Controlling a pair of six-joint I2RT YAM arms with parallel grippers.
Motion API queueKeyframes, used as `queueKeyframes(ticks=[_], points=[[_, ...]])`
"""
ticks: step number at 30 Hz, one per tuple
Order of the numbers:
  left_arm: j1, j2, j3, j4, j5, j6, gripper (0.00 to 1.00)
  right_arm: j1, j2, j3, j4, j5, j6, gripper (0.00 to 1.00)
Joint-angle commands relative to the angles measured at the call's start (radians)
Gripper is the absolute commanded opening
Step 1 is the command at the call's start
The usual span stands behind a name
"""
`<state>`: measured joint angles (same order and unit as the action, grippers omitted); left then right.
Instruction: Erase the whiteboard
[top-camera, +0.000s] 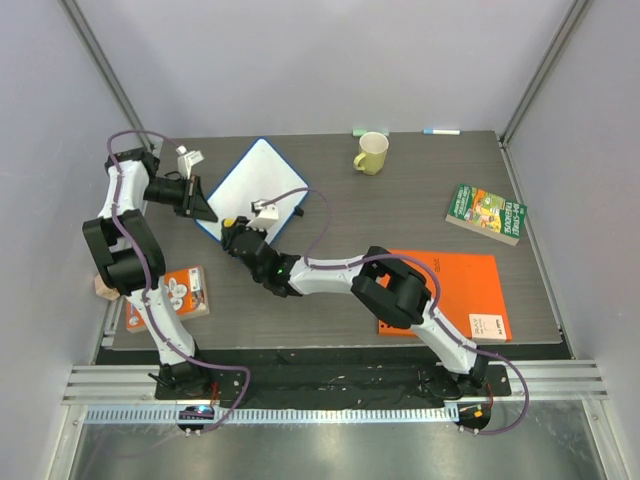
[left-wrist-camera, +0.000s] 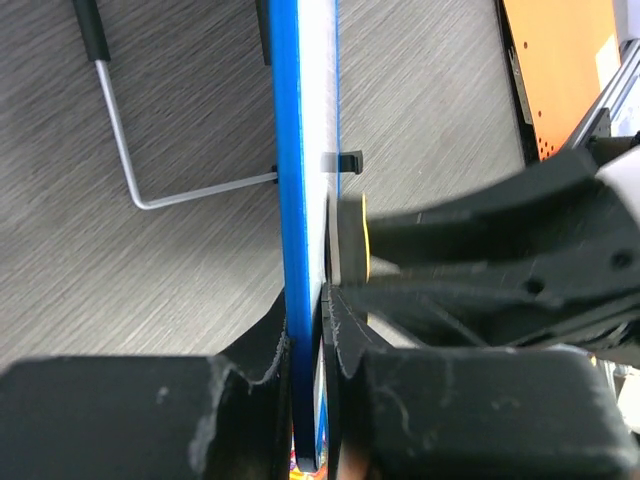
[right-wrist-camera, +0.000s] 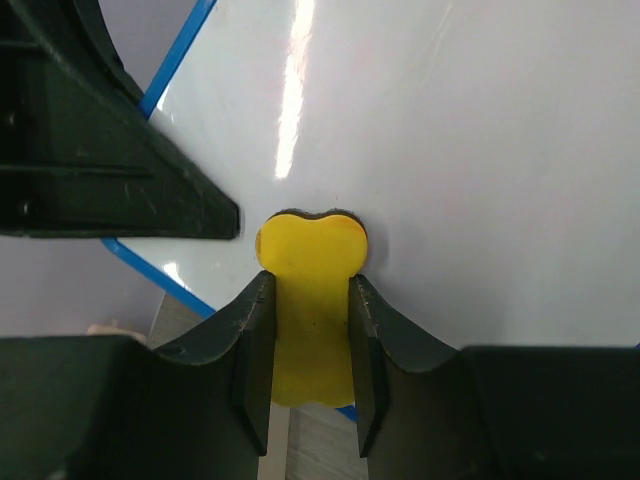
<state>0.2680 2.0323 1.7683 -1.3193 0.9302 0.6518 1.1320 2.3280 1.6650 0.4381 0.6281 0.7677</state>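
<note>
The whiteboard (top-camera: 262, 180), white with a thin blue rim, lies turned at an angle at the back left of the table. My left gripper (top-camera: 205, 203) is shut on its left edge; the left wrist view shows the blue rim (left-wrist-camera: 300, 180) edge-on, clamped between my left gripper's (left-wrist-camera: 308, 325) two fingers. My right gripper (top-camera: 236, 233) is shut on a yellow eraser (right-wrist-camera: 308, 300) and presses it against the white face (right-wrist-camera: 470, 140) near the board's near corner. The eraser also shows in the left wrist view (left-wrist-camera: 350, 238). No marks show on the visible face.
A yellow mug (top-camera: 372, 152) and a marker (top-camera: 441, 131) stand at the back. A green book (top-camera: 486, 212) lies at the right, an orange sheet (top-camera: 455, 290) at the near right, an orange book (top-camera: 172, 296) at the near left. A wire stand (left-wrist-camera: 125, 150) sits behind the board.
</note>
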Motion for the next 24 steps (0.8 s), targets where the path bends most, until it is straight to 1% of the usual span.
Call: queueKeyframes(ticks=[1, 2, 3, 6, 11, 15, 16, 19, 24], points=[[-0.089, -0.067, 0.008, -0.238, 0.14, 0.095, 0.0, 0.075, 0.074, -0.131, -0.265, -0.11, 0.058, 0.01], [-0.089, -0.069, 0.007, -0.241, 0.14, 0.097, 0.0, 0.072, 0.062, -0.148, -0.256, -0.079, 0.058, 0.01], [-0.087, -0.07, 0.005, -0.245, 0.139, 0.101, 0.0, 0.065, 0.048, -0.184, -0.24, -0.074, 0.059, 0.01], [-0.088, -0.072, 0.005, -0.25, 0.137, 0.104, 0.0, 0.02, 0.004, -0.226, -0.188, -0.067, 0.059, 0.01], [-0.087, -0.075, 0.008, -0.25, 0.133, 0.098, 0.0, -0.055, -0.085, -0.27, -0.096, -0.105, 0.015, 0.01], [-0.089, -0.078, 0.023, -0.227, 0.113, 0.042, 0.0, -0.067, -0.185, -0.321, -0.015, -0.108, -0.057, 0.01], [-0.089, -0.08, 0.025, -0.206, 0.096, 0.005, 0.0, -0.069, -0.203, -0.335, -0.003, -0.107, -0.079, 0.01], [-0.089, -0.089, 0.025, -0.175, 0.067, -0.039, 0.0, -0.093, -0.272, -0.396, 0.057, -0.108, -0.094, 0.01], [-0.089, -0.086, 0.043, -0.185, 0.039, -0.034, 0.0, -0.176, -0.337, -0.448, 0.118, -0.131, -0.102, 0.01]])
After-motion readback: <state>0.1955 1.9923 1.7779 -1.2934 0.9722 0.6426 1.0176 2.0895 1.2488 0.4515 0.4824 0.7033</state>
